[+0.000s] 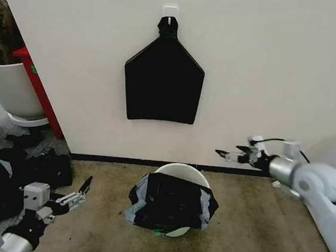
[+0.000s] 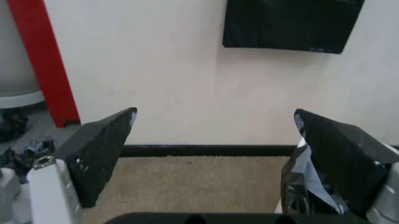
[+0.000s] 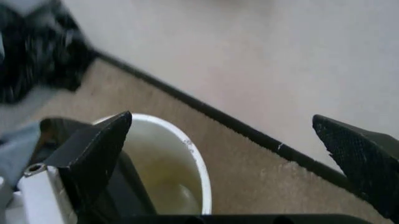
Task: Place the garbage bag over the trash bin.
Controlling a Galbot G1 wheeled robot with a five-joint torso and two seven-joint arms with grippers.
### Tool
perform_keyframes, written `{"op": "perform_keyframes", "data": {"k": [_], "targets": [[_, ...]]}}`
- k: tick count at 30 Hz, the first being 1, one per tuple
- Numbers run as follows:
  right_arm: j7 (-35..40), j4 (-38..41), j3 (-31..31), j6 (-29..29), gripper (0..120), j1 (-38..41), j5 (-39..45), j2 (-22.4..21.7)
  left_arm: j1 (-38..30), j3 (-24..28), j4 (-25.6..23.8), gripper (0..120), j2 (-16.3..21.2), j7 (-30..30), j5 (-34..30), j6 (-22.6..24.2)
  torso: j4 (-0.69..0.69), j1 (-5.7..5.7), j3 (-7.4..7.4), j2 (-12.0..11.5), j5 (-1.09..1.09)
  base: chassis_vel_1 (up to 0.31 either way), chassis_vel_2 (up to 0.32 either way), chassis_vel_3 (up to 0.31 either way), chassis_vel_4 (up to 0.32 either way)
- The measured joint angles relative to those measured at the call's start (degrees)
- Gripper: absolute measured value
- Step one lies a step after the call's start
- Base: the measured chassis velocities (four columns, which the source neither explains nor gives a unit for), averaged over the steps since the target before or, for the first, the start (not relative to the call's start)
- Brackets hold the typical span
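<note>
- While both sets of jaws stand wide open and hold nothing, the left gripper [image 1: 82, 191] hangs well above the carpet [image 1: 253, 231], a bit to the left of the trash bin [image 1: 182, 171].
- Seen from the left wrist, the left gripper [image 2: 215, 140] has bare carpet [image 2: 199, 182] and the wall between its two black fingers [image 2: 100, 149], and a bit of the garbage bag [image 2: 305, 186] sits by one finger.
- Slightly lower, the right gripper [image 1: 232, 154] is in the air near the wall [image 1: 270, 64], above and to the right of the bin.
- From the right wrist, the right gripper [image 3: 231, 135] looks down on the bin's white rim [image 3: 193, 158], and the inside of the bin is bare and cream.
- Shiny and crumpled, the garbage bag [image 1: 172, 204] hangs over the front of the bin and down its side; the back part of the rim is not covered.
- Standing on the carpet, the bin is close to the wall.
- On the wall above the bin a flat black bag bundle [image 1: 162, 86] hangs from a white hook [image 1: 170, 10].
- Far left there is a big white plant pot [image 1: 9, 88] next to a red post [image 1: 39, 91].
</note>
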Motion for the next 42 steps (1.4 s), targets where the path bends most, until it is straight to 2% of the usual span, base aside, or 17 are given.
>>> {"op": "perform_keyframes", "data": {"k": [1,2,4,8,9,10,13,17,24,29,32,42], "targets": [[-0.6,-1.45,-3.41,0.0,100,2.61,-0.49,-0.05,-0.32,0.51,0.06,100,-0.92,0.3,0.8,-0.13,0.0,0.0,0.0,0.0,-0.04,0.0,0.0,0.0,0.0],[-0.6,-1.45,-3.41,0.0,100,2.61,-0.49,-0.05,-0.32,0.51,0.06,100,-0.92,0.3,0.8,-0.13,0.0,0.0,0.0,0.0,-0.04,0.0,0.0,0.0,0.0],[-1.08,-5.39,-11.25,-0.01,100,8.41,-0.61,0.47,-1.02,1.23,0.15,100,-2.21,0.79,2.02,-0.64,-0.01,0.0,0.01,-0.01,0.08,0.0,0.0,0.0,0.0],[-1.23,-11.31,-23.88,0.0,100,19.35,1.23,0.94,-2.31,2.01,0.29,100,-3.83,1.37,2.87,-1.13,-0.02,0.0,0.0,-0.01,0.04,0.0,0.0,0.0,0.0],[-1.54,-12.71,-28.49,0.0,100,22.9,1.89,0.85,-2.87,2.4,0.34,100,-3.93,1.36,2.79,-1.55,0.0,0.0,0.0,0.0,-0.02,0.0,0.0,0.0,0.0],[-1.54,-12.71,-28.49,0.0,100,22.9,1.89,0.85,-2.87,2.4,0.34,100,-3.93,1.36,2.79,-1.55,0.0,0.0,0.0,0.0,-0.02,0.0,0.0,0.0,0.0],[-2.32,-16.05,-37.01,-0.01,100,28.21,2.74,1.45,-4.51,3.41,0.4,100,-3.95,1.17,2.42,-2.32,-0.02,0.0,0.01,0.0,0.06,0.0,0.0,0.0,0.0],[-2.51,-19.97,-47.51,-0.02,100,33.73,5.19,3.09,-6.24,4.62,0.46,100,-4.0,1.09,2.15,-2.36,-0.03,0.0,0.01,-0.01,0.05,0.0,0.0,0.0,0.0],[-3.05,-27.64,-55.91,-0.02,100,37.89,6.11,8.14,-7.26,4.82,0.52,100,-4.02,1.08,1.89,-2.15,-0.02,0.0,0.0,-0.01,0.03,0.0,0.0,0.0,0.0],[-3.18,-29.9,-58.99,-0.02,100,39.39,6.37,10.61,-7.39,5.35,0.54,100,-5.19,1.72,2.19,-2.37,-0.02,0.0,0.0,-0.01,0.02,0.0,0.0,0.0,0.0],[-3.15,-30.38,-59.75,-0.02,95,39.62,6.94,11.65,-7.35,6.01,0.55,100,-5.93,2.07,2.66,-2.61,0.0,0.0,0.0,-0.01,0.03,0.0,0.0,0.0,0.0],[-2.34,-33.22,-61.26,0.02,66,39.64,7.48,14.91,-7.69,7.54,0.59,100,-6.86,2.5,4.24,-3.29,-0.03,0.0,-0.01,0.0,0.02,0.0,0.0,0.0,0.0]]}}
